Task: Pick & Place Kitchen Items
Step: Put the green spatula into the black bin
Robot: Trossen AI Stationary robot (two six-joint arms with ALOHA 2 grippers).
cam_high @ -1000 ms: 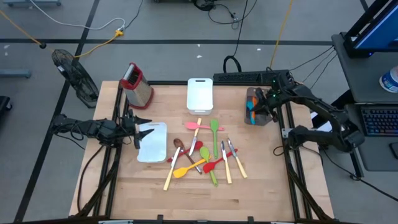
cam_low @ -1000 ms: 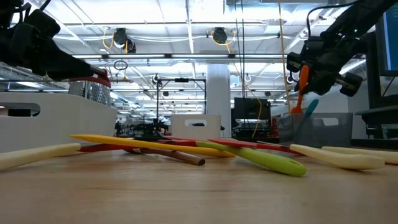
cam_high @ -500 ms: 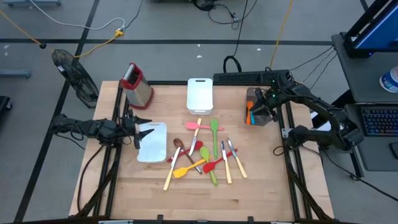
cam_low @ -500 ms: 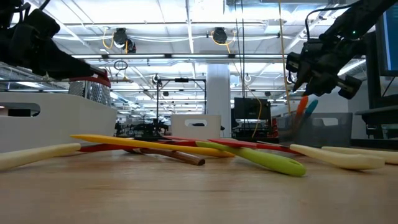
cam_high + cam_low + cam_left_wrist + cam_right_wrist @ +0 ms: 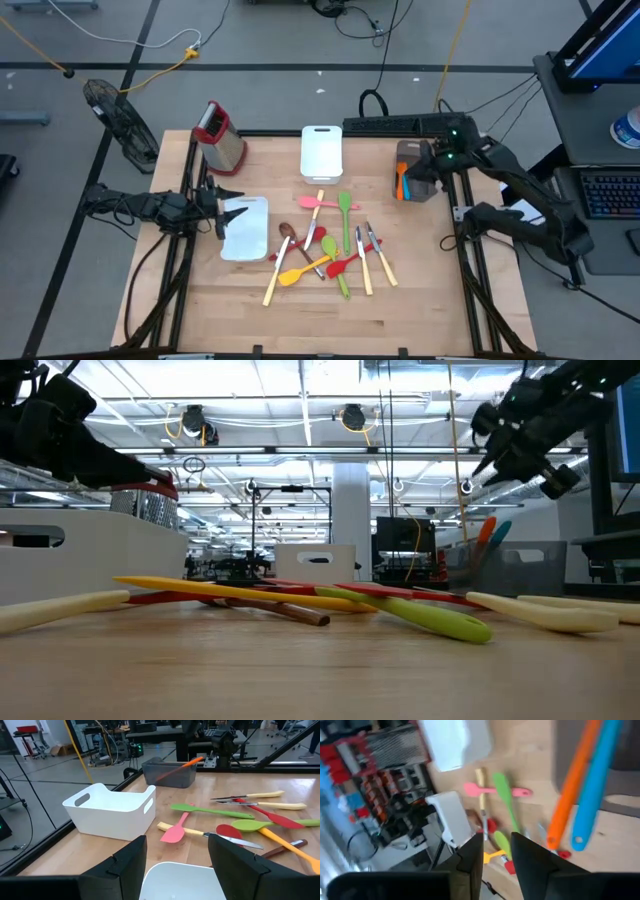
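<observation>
Wooden tabletop (image 5: 420, 300), pale, carries everything. Landmark: grey rectangular bin (image 5: 412, 172) at the table's right edge.

Two dark arms. Right gripper (image 5: 447, 158) hangs above the bin's far side, holding nothing; fingers (image 5: 470, 857) stand slightly apart with a clear gap between them. Left gripper (image 5: 226, 212) waits well across the table from the bin, over a white rectangular tray (image 5: 245, 228), jaws wide apart, nothing between them.

Second white rectangular tray with handle slots (image 5: 321, 152) sits near the bin, toward the table's far edge. Steel box grater with red top (image 5: 221, 135) stands to the left of that tray.

Inside the bin: orange spatula (image 5: 401, 181) and blue spatula (image 5: 405, 187), leaning side by side.

Scattered pile of small spoons and spatulas (image 5: 330, 250) lies mid-table, well apart from the bin.
</observation>
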